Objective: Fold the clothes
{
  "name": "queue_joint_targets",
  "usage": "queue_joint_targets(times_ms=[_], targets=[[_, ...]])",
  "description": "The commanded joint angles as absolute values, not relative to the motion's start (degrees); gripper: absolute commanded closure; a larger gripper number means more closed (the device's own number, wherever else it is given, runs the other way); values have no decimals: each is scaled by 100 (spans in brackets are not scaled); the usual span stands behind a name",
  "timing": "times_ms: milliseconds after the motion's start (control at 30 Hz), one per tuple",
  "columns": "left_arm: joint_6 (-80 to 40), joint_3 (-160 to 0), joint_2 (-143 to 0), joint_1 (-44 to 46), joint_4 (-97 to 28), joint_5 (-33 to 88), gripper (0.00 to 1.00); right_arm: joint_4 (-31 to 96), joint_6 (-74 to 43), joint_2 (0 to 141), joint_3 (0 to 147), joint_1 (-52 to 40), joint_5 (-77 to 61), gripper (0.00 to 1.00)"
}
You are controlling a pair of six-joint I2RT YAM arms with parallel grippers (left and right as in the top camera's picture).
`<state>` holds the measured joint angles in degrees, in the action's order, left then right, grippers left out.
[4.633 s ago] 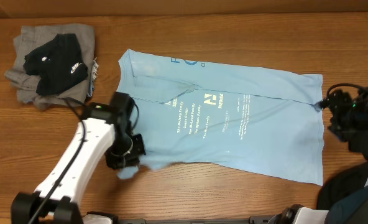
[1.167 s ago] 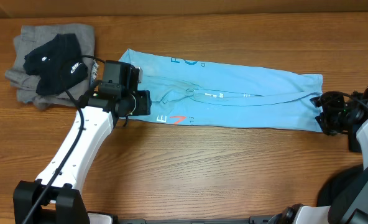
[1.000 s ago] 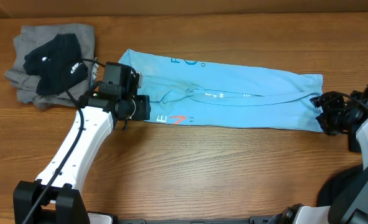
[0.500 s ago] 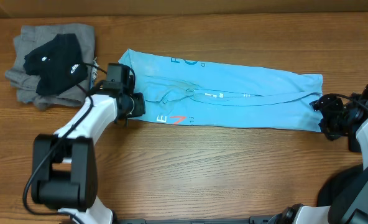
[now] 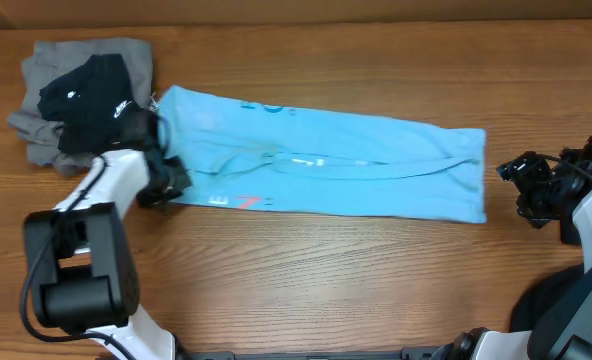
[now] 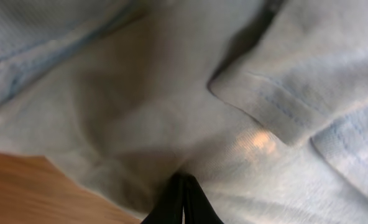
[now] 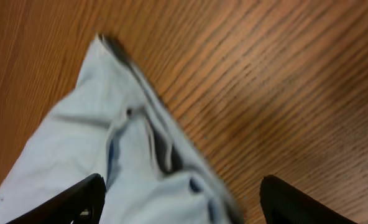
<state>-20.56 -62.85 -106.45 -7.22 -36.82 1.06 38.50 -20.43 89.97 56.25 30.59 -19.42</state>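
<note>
Overhead, the light blue T-shirt (image 5: 326, 175), soft jersey with pale printed lettering, lies as a long folded band across the middle of the wooden desk (image 5: 326, 290). Its left end reaches the upper left of the frame, just beside a rumpled grey garment (image 5: 46, 60) with a black garment (image 5: 91, 95) heaped on top.

The left gripper (image 5: 164, 185) sits at the band's lower left corner. In the left wrist view its dark fingers meet in a narrow point at the bottom edge (image 6: 183, 199), closed on a pinch of the blue cloth (image 6: 171, 93), which bunches and creases around them.

The right gripper (image 5: 518, 188) stands at the right of the frame, near the band's right end but apart from it. Its wrist view shows the fingers spread wide at the lower corners (image 7: 183, 202), holding nothing, with the layered end of the shirt (image 7: 128, 155) and bare desk (image 7: 265, 81) ahead.

Judged from this, the lengthwise fold is made and a crosswise fold remains. The risks:

- With only one end held, any pull could slide the loose layers apart and undo the fold.
- The held corner is already wrinkled, so a fold made from it may come out skewed.
- The left end could catch the nearby pile.
- At the right end, a grasp that takes only the top layer would peel the band open.
</note>
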Motion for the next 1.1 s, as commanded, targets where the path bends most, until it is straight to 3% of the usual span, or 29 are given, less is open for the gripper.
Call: queue_joint_targets(times_ms=[0,67,200,367,667,833,867,900,1067], targets=[[-1529,-6160,-10790,-1197,-3728,71,96,3736,-1175,9085,5739,2886,-2469,24],[-1450,-6167,-10790,-1205,-3728,141,96,3752,-1146,9212,5739,2668,-2394,26],[-1444,-6178,-10787,-1197,-3741,259,92,3732,-1081,9579,5739,2434,-1894,20],[-1205,-6348,-10720,-1199,-3975,633,84,3771,-580,10206,5739,2412,-2392,18],[-978,-6477,-9865,-1199,-4047,1313,79,3603,137,10654,5739,2123,-3354,21],[-976,-6477,-9170,-1199,-4075,1468,77,3520,110,10654,5739,2021,-3258,37],[-976,-6477,-8899,-1199,-4108,1470,76,3498,-73,10654,5739,2021,-3048,59],[-976,-6477,-8759,-1199,-4123,1470,76,3498,-180,10654,5739,2021,-2886,68],[-958,-6477,-8219,-1199,-4187,1468,73,3503,-346,10652,5828,2058,-2663,91]])
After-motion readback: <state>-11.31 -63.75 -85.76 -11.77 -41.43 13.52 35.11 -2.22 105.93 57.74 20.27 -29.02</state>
